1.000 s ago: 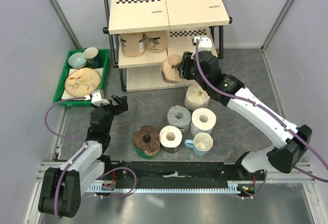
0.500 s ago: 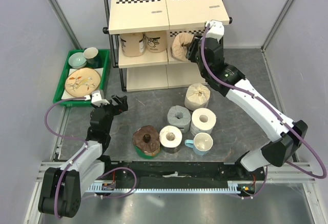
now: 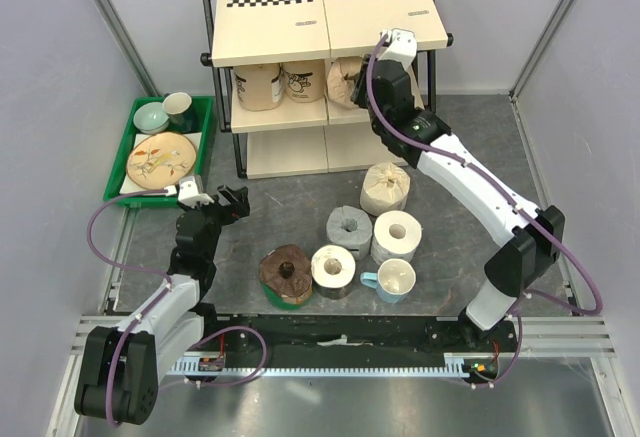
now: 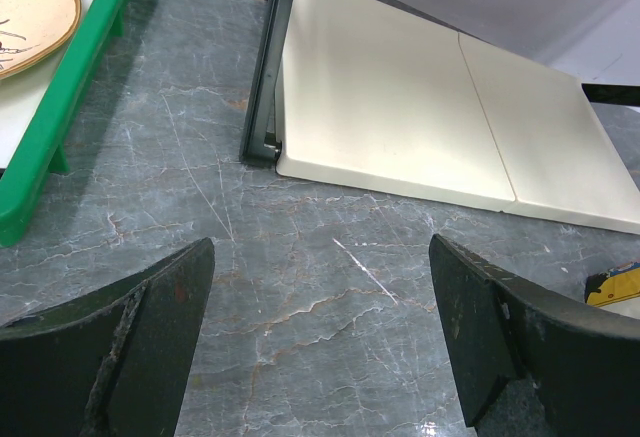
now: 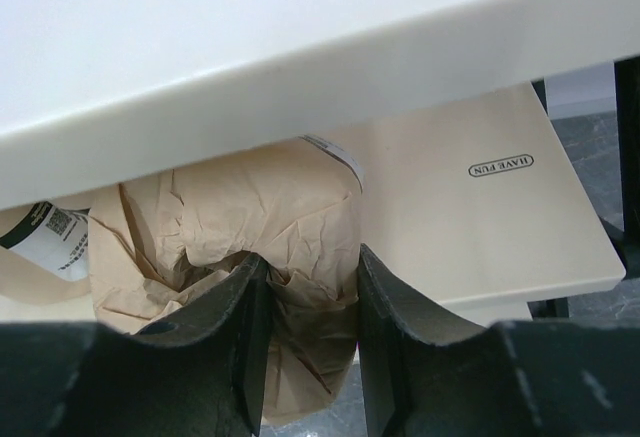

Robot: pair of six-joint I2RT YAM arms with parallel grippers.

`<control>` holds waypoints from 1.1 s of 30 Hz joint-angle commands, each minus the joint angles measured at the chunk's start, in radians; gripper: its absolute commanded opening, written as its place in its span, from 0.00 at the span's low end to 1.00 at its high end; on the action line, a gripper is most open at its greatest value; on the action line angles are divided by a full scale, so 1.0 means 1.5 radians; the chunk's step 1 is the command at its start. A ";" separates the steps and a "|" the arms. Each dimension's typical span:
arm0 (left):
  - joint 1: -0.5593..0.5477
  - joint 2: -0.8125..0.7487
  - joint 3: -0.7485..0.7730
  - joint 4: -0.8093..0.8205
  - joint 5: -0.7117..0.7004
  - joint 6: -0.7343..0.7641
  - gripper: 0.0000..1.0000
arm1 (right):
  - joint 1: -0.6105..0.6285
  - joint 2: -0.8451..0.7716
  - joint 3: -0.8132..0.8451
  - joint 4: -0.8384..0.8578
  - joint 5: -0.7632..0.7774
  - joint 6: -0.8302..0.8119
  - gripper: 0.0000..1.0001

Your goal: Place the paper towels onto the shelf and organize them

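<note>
Tan roll [image 5: 245, 219], pinched in the right claw [image 5: 307, 279], is at the shelf's [image 5: 480, 219] middle tier; left claw [image 4: 320, 257] gapes empty.

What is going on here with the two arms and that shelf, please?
The right gripper is shut on a tan paper towel roll, holding it under the top board of the shelf, at the middle tier beside two rolls standing there. The left gripper hovers open above the table, holding nothing. Five more rolls sit on the table in front of the shelf, next to a light blue mug.
</note>
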 commanded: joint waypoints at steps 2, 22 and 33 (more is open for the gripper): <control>0.000 -0.001 0.005 0.027 -0.010 -0.016 0.95 | -0.005 0.018 0.067 0.064 0.016 -0.016 0.41; 0.000 0.001 0.006 0.027 -0.010 -0.015 0.95 | -0.011 0.042 0.046 0.099 0.051 -0.027 0.42; 0.000 0.001 0.007 0.026 -0.011 -0.016 0.95 | -0.010 0.048 0.037 0.098 0.047 -0.023 0.45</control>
